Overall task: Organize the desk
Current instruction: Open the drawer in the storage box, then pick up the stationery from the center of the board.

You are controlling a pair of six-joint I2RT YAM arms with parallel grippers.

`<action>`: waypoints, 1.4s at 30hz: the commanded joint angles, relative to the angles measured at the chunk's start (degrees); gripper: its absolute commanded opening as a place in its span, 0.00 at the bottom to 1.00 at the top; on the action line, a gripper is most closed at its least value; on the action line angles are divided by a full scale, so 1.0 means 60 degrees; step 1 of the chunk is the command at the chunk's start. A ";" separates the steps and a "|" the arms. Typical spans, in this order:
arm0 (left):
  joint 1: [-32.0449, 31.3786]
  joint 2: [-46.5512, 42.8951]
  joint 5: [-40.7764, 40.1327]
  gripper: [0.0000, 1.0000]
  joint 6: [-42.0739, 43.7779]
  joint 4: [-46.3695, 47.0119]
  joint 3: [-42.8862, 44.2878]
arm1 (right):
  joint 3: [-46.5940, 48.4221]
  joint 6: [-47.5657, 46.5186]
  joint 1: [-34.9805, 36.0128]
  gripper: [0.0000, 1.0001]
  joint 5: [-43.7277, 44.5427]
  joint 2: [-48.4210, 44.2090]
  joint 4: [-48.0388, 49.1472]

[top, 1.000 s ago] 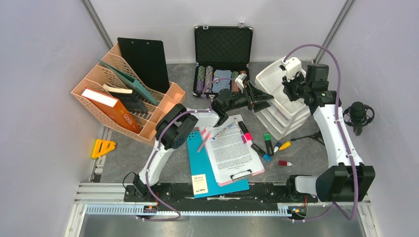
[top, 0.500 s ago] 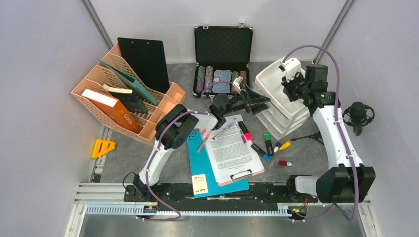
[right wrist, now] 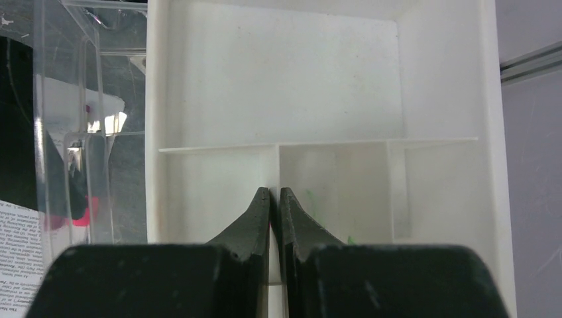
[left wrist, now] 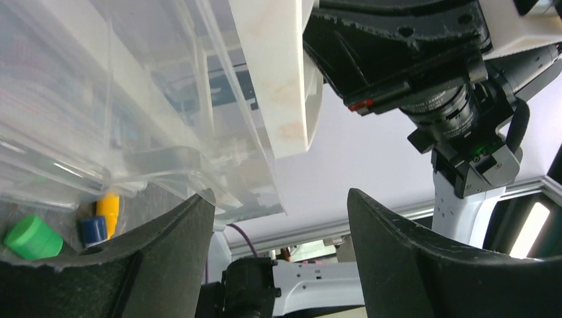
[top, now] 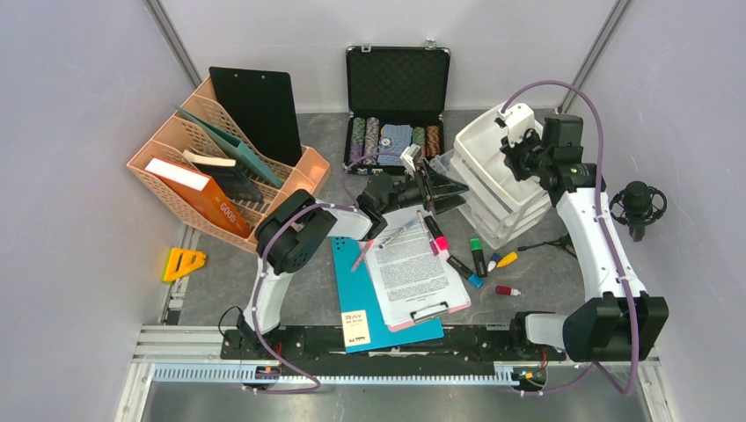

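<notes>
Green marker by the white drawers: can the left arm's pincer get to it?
Probably yes. The left pincer is open and empty, close to the green marker, which lies uncovered on the desk beside the white drawers. Nothing sits on it, though the drawers crowd one side.

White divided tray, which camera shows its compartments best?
The right wrist view: it looks straight down into the white divided tray, with its dividers plain. The top view shows it small, at an angle; the left wrist view catches only one white edge.
</notes>
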 commanded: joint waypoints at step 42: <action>0.0917 -0.4345 -0.5638 0.93 1.6712 -1.6481 0.0804 | 0.1019 -0.1388 -0.0041 0.23 -0.0393 0.0618 -0.0260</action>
